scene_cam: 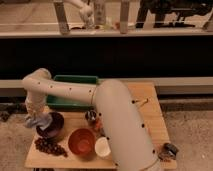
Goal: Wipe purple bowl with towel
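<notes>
At purple bowl [51, 125], gripper [36, 120] dangles towel [34, 121]

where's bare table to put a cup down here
Bare wood lies on the table's right side, right of the arm. The left front is crowded: purple bowl, grapes, orange bowl, white cup. The end effector with towel hangs at the purple bowl's left rim.

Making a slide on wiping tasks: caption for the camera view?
Gripper dangles a towel at the purple bowl's left rim, beside an orange bowl.
</notes>
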Motion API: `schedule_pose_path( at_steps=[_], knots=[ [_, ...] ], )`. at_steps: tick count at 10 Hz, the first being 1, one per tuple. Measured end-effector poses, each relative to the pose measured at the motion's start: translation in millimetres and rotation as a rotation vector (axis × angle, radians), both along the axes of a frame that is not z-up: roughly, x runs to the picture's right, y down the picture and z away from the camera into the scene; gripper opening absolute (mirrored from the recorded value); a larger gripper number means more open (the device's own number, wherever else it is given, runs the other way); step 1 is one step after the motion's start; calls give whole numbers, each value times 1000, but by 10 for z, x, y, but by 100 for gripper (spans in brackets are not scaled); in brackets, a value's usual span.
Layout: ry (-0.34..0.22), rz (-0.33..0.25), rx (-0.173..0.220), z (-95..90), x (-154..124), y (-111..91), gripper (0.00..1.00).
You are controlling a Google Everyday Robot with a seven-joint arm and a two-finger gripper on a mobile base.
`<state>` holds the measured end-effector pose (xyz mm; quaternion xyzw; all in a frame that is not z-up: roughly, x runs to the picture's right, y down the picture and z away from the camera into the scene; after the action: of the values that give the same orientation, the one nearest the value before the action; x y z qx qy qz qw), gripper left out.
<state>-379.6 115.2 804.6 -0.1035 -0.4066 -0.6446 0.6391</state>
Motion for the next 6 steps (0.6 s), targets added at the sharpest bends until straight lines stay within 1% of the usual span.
schedule_pose_path(
  at_steps=[4,6],
  knots=[
    [21,69,30,90,635,-82,3],
    [35,98,38,115,866,-91,3]
  ],
)
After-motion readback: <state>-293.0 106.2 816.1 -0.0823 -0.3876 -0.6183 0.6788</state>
